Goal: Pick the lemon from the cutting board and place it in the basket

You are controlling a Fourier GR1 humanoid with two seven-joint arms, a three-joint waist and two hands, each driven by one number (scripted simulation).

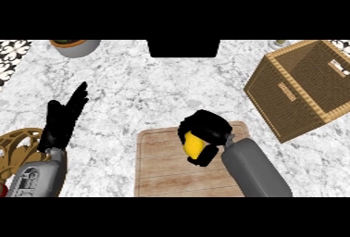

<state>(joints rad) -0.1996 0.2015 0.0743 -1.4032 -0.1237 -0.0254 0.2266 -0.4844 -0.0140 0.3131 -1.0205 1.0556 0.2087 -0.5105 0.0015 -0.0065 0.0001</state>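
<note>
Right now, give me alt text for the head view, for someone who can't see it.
The robot's right hand is curled round a yellow lemon over a wooden cutting board on a marble counter. A wicker basket sits at the upper right, and the left hand rests open at the left.

Over the pale wooden cutting board (164,166) on the white marble worktop (157,92), the right hand (205,132) curls round the yellow lemon (194,147), the woven wicker basket (287,92) standing well apart.

Yellow lemon (194,146) over cutting board (163,166)
</note>
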